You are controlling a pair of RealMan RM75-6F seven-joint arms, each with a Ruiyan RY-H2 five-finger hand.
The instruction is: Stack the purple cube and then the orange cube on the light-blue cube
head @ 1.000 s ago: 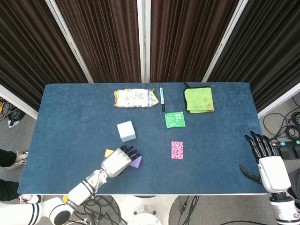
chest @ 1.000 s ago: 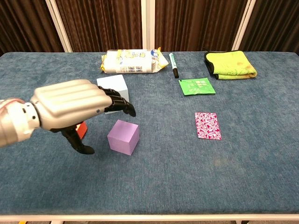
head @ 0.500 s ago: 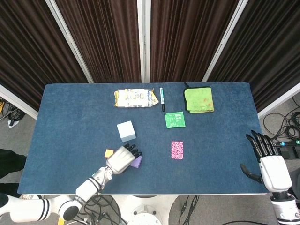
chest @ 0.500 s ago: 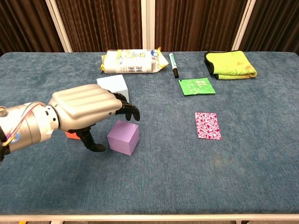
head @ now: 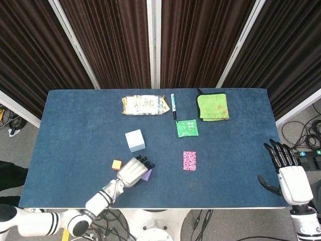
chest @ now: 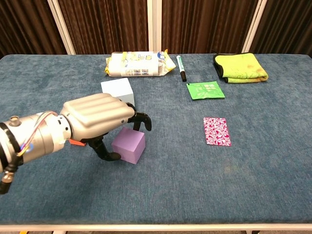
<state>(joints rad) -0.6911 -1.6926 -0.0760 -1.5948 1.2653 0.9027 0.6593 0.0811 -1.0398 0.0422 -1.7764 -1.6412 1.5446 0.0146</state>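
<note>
Here, the left hand (chest: 97, 117) is curling over the purple cube (chest: 129, 145), thumb beside one face; contact is possibly not made. Blue cube (chest: 117, 90) is lying at 11 o'clock. Probably light, rigid: pinch opposite faces.

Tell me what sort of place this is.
Likely a robot lab or test station: a blue-covered table set against dark curtains, loose cables on the floor, and assorted test props such as the light-blue cube and marker.
</note>
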